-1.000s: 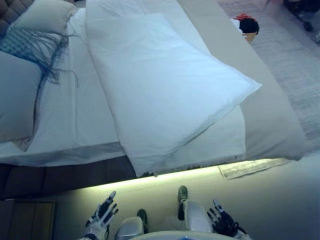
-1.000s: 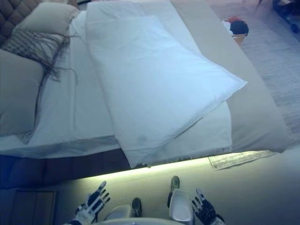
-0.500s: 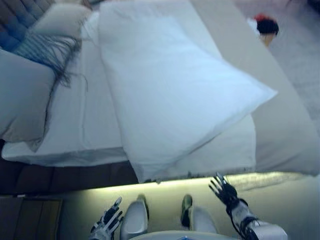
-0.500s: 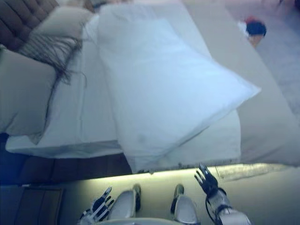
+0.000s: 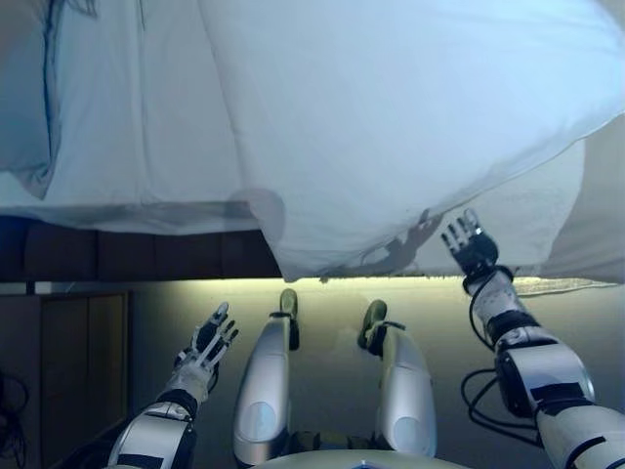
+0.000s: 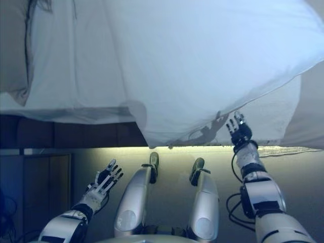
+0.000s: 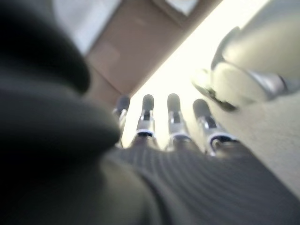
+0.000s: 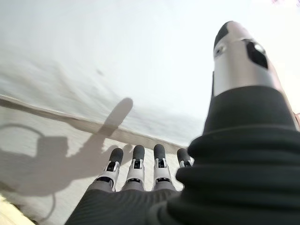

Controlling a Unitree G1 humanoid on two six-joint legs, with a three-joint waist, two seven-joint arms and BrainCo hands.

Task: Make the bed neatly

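Note:
A big white duvet (image 5: 391,107) lies folded across the bed, its lower corner (image 5: 293,264) hanging over the near side of the white sheet (image 5: 137,127). My right hand (image 5: 469,246) is raised with straight fingers just short of the duvet's hanging edge (image 8: 93,126), holding nothing. My left hand (image 5: 207,342) hangs low over the floor in front of the bed's dark base (image 5: 137,256), fingers spread and empty. In the left wrist view my fingers (image 7: 172,112) point at the lit floor.
A grey pillow (image 5: 21,107) lies at the left on the sheet. A beige cover (image 5: 605,215) shows at the right edge. A wooden nightstand (image 5: 78,362) stands at the lower left. A light strip glows under the bed (image 5: 391,283).
The camera has tipped down and closer to the bed. My right hand has reached out level to the duvet's hanging edge. My left hand has stayed low.

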